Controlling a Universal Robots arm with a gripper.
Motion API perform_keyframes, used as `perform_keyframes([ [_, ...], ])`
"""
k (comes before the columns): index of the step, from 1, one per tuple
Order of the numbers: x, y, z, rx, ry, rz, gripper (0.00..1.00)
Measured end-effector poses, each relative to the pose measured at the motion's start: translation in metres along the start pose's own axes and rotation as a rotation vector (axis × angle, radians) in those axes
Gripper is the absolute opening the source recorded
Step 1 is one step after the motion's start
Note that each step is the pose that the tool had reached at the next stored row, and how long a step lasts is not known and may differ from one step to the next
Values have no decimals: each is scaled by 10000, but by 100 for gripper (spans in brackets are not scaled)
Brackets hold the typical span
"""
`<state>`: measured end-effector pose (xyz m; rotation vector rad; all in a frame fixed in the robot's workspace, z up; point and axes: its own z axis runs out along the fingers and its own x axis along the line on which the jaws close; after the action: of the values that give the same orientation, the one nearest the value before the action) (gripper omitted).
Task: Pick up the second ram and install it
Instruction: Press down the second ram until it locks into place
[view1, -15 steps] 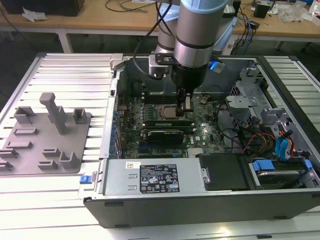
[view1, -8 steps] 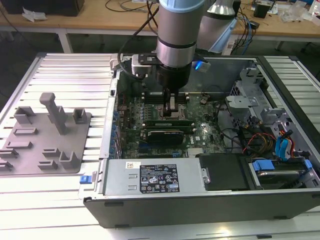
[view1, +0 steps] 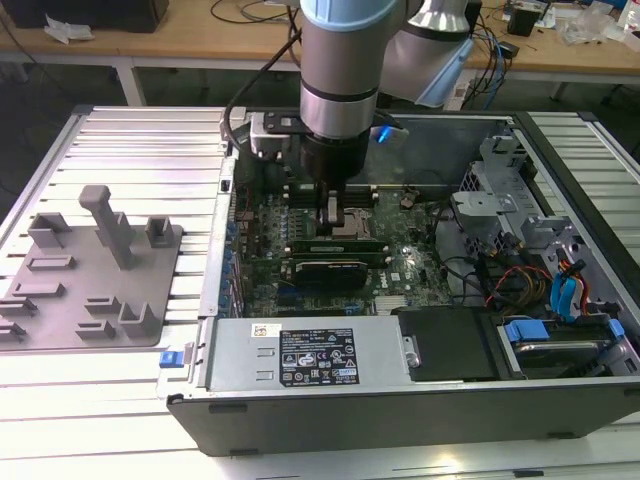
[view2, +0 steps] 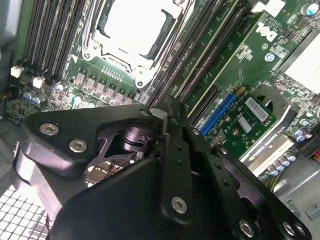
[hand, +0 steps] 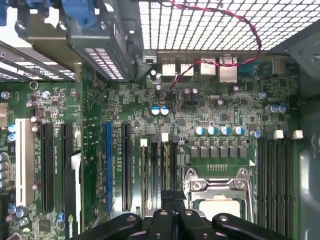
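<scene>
Install step by the looks: tool (view1: 332, 218) down over the motherboard (hand: 210, 115) by the CPU socket (hand: 216, 192), fingers pinched together above the second ram (view1: 335, 244), about to seat it. Needs straight-down pressure.

Green motherboard (hand: 200, 115), a blue slot (hand: 108, 165), black memory slots (hand: 275, 170), a silver CPU socket (view2: 135, 30), grey tray (view1: 90, 270).

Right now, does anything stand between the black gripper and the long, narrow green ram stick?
Nothing visible does. In the exterior view the black gripper hangs directly over the long, narrow green ram stick; whether they touch cannot be told.
</scene>
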<state>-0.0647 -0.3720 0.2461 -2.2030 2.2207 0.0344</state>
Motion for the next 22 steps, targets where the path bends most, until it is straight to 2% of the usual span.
perform_keyframes([
  [1,1,9,32,-1,-1,0,8],
  [22,6,11,184,-4,7,0,8],
])
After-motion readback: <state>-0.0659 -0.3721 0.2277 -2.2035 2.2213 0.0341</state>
